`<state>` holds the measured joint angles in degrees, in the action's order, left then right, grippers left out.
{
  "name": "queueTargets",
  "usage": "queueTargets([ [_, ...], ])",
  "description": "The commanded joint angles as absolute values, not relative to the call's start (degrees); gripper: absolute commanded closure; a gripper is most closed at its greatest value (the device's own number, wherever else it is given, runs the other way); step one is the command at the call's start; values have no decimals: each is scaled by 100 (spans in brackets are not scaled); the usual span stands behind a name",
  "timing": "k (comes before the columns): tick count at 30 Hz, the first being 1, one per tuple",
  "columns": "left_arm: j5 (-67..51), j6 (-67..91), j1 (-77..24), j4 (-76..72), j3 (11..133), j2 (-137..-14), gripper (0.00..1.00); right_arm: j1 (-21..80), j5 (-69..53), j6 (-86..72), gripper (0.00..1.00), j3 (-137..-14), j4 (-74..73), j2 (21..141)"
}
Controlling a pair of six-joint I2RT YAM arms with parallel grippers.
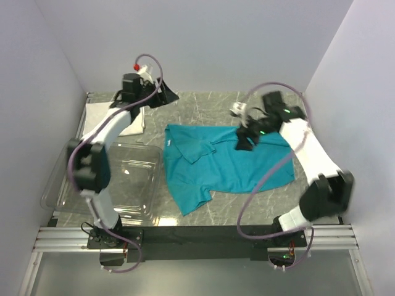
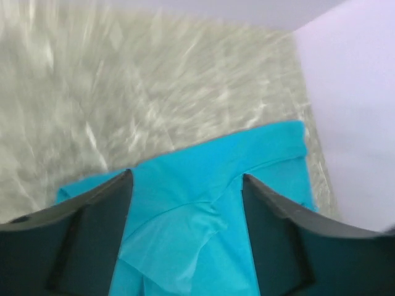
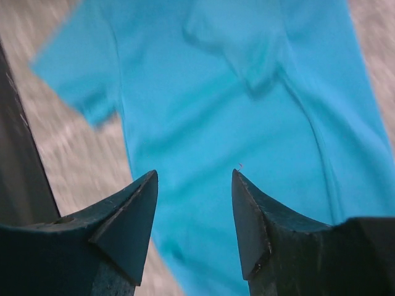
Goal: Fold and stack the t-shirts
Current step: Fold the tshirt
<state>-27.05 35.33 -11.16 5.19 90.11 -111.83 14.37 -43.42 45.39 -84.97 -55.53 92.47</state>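
Teal t-shirt (image 1: 210, 172) lies spread directly beneath the right gripper (image 1: 245, 140), its length running sideways toward the left gripper (image 1: 162, 94) (raised past its far corner); both jaws stand apart, empty; right arm judged nearer.

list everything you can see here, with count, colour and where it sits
teal shirt: 1, teal-blue, lying mid-table, crumpled and partly folded over
white shirt: 1, white, folded, far left corner, partly hidden by the left arm
bin: 1, clear plastic, near left, beside the teal shirt
table: 1, grey marbled, under everything
left pincer: 1, black, open, raised near the far edge
right pincer: 1, black, open, over the teal shirt's far right part
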Motion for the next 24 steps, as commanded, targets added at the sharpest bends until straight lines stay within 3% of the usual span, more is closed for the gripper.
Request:
queueTargets([
  [1,-2637,1930,-1291,-588,8132,-9504,22,749,-4167,6378,42,-7534,-6275,8439],
  [3,-2610,1461,-1423,-572,7405,-8747,13,127,-4008,6565,42,-7033,-6468,7956],
  [7,-2803,827,-1477,-107,6376,-7771,5,-710,-3455,7214,42,-6059,-6688,7156],
  [10,-3032,573,-1652,420,5706,-7173,5,-1071,-3103,7487,42,-5487,-6759,6733],
  [14,-2779,220,-2799,983,5203,-6522,6,-1318,-3067,7629,42,-4940,-6601,6425],
  [20,-1952,193,-3962,2188,5177,-6671,11,-1511,-3243,7532,43,-4693,-6355,6592],
  [24,-1775,1042,-4306,2539,4984,-6706,14,-1573,-3401,7383,43,-4746,-6372,6697],
])
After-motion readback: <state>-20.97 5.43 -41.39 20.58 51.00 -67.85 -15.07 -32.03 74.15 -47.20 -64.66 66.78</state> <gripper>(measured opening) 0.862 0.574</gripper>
